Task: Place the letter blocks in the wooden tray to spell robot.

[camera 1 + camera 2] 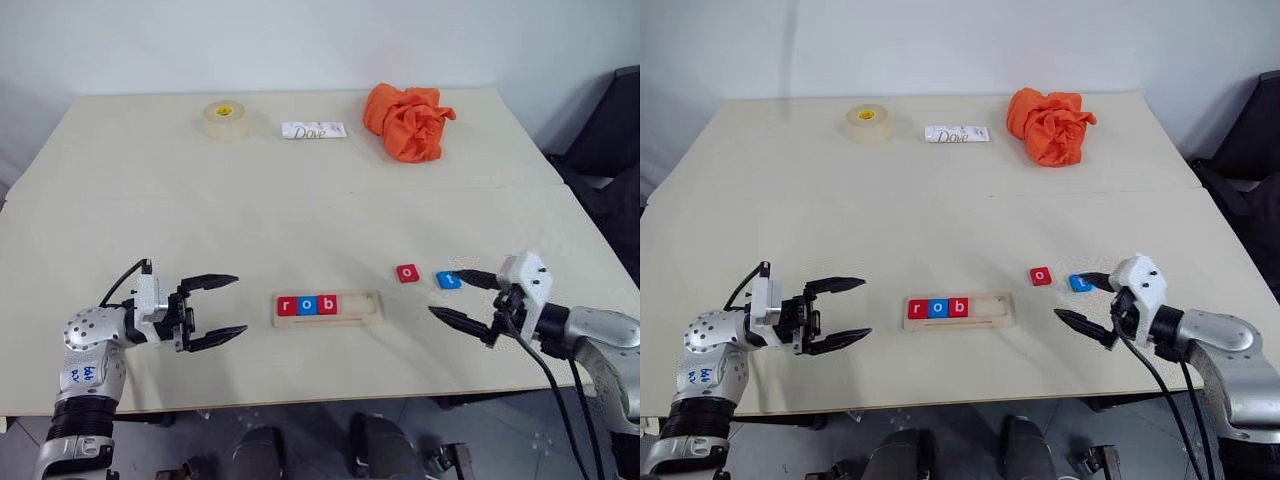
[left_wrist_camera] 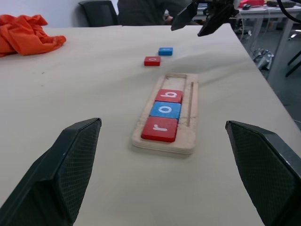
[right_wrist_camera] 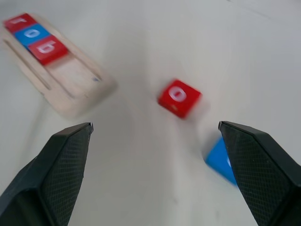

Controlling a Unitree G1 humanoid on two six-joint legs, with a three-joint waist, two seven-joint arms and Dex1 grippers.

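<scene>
The wooden tray (image 1: 362, 309) lies near the table's front edge and holds three letter blocks in a row at its left end: red r (image 1: 287, 306), blue o (image 1: 307, 305), red b (image 1: 327, 304). To the right of the tray, a loose red o block (image 1: 407, 273) and a blue t block (image 1: 448, 280) lie on the table. My right gripper (image 1: 465, 297) hovers open just right of the blue t block, with nothing between its fingers. Left of the tray, my left gripper (image 1: 218, 309) stands open and empty, pointing toward it.
At the table's far side sit a roll of clear tape (image 1: 225, 119), a white Dove packet (image 1: 313, 130) and a crumpled orange cloth (image 1: 410, 121). A dark chair (image 1: 615, 130) stands off the table's right side. A seam (image 1: 300, 190) runs across the tabletop.
</scene>
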